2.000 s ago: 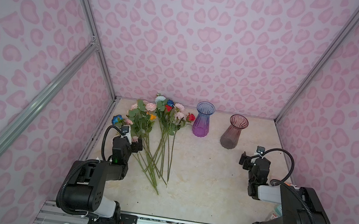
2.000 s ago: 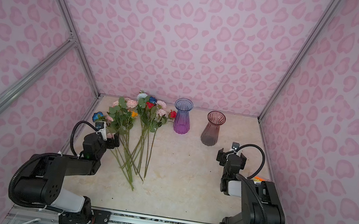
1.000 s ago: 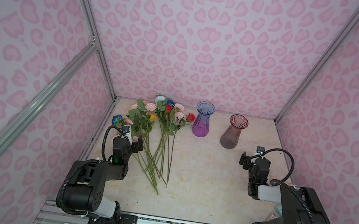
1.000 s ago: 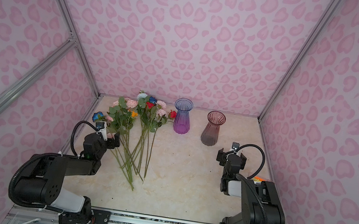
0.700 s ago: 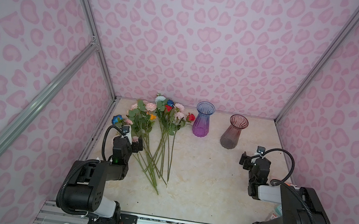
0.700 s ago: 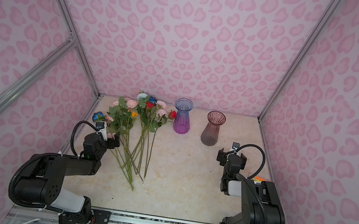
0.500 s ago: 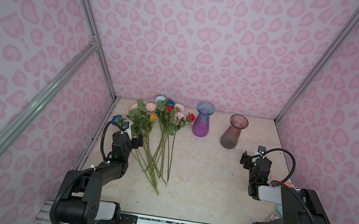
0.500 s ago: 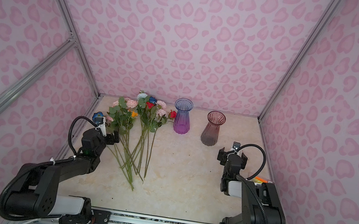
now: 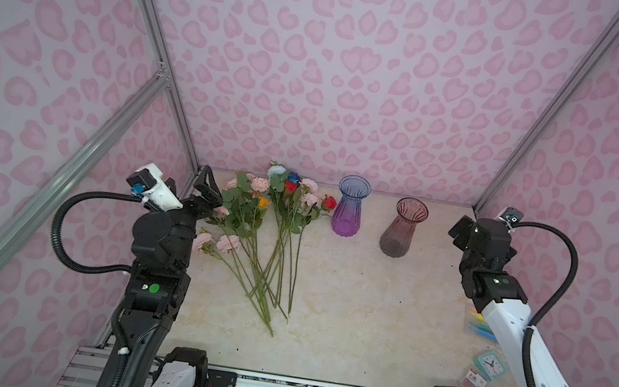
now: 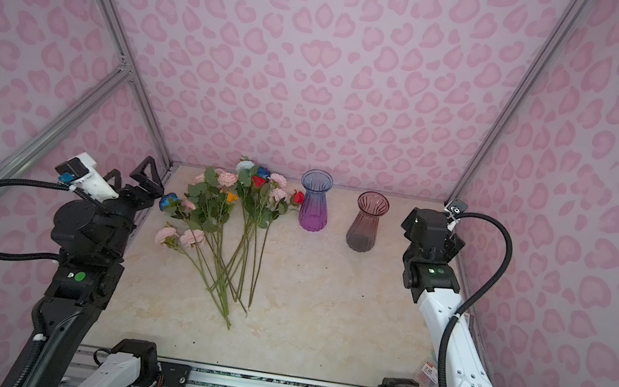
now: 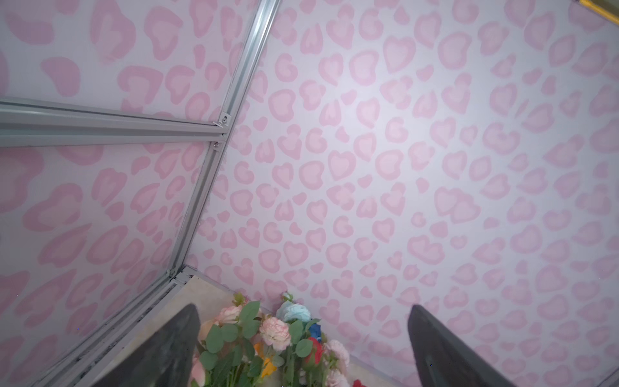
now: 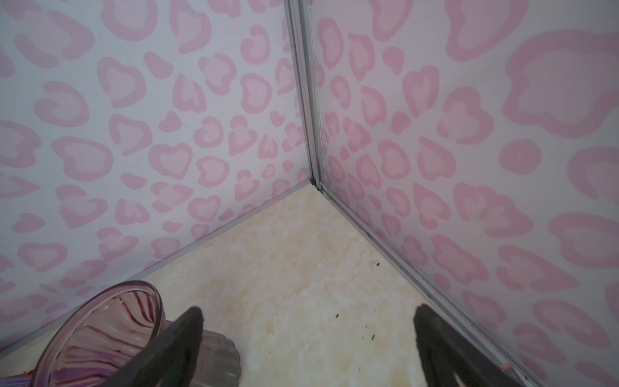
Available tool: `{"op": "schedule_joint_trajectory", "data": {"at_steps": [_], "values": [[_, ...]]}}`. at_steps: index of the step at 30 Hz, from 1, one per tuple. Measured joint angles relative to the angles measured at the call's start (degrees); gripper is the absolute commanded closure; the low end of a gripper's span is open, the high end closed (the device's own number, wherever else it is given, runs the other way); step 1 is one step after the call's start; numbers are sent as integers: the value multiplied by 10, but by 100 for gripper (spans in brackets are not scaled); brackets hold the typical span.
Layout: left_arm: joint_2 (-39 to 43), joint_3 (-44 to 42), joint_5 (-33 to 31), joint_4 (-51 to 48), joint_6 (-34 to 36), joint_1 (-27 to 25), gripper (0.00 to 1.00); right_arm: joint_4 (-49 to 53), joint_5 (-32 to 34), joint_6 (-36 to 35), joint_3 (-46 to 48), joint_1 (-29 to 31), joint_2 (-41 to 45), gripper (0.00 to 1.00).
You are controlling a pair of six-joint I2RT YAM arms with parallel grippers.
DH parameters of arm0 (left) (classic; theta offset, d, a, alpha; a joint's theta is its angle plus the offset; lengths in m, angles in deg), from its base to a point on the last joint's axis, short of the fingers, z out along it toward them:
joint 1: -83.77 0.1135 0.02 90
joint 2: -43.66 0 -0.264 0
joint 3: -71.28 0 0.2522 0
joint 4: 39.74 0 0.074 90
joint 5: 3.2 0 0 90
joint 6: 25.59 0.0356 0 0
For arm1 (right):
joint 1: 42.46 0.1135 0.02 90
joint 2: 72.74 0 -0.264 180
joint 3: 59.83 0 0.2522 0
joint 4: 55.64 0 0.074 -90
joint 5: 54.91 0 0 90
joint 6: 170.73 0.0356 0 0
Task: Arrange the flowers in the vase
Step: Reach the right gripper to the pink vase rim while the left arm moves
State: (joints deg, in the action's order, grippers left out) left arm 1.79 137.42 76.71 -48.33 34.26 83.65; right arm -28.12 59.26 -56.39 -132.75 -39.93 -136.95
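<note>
Left gripper (image 9: 190, 189) of mine is hovering at the left edge of the table (image 9: 343, 313), just beside the blooms, its jaws spreading wide and holding nothing. In its wrist view the flower heads are showing beyond the two fingers (image 11: 174, 345). Next, the flowers (image 9: 290, 208) are all lying flat on the left half of the table in a loose bundle, heads pointing away from me, stems crossing and fanning toward me. Pink, red, blue, pale blue and orange heads are showing. Just right of the heads a purple vase (image 9: 349, 213) is standing upright, and a pink vase (image 9: 403, 230) is standing upright a little farther right, apart from it. My right gripper (image 12: 308, 311) is hovering near the table's far right corner, right of the pink vase, jaws gaping wide and empty. A small clock (image 9: 489, 364) is lying by the table's right edge.
</note>
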Motion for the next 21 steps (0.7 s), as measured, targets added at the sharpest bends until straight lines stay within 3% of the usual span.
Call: {"op": "schedule_joint_trajectory", "data": {"at_steps": [3, 8, 10, 11, 13, 16, 21], "values": [[-5, 26, 8, -44, -49, 3, 6, 59, -49, 36, -23, -15, 3, 31], [-129, 128, 75, -110, -78, 4, 32, 139, -148, 23, -178, -11, -114, 35], [-183, 153, 115, -118, -87, 0, 38, 173, -183, 5, -237, 3, -168, 32], [-212, 166, 133, -130, -91, -5, 39, 196, -198, -5, -273, 15, -200, 30], [-265, 191, 167, -157, -92, -24, 39, 230, -203, -27, -333, 33, -252, 38], [-325, 220, 210, -185, -87, -57, 41, 284, -224, -47, -413, 41, -319, 41], [-371, 222, 263, -218, -76, -105, 44, 346, -232, -70, -480, 38, -370, 45]]}}
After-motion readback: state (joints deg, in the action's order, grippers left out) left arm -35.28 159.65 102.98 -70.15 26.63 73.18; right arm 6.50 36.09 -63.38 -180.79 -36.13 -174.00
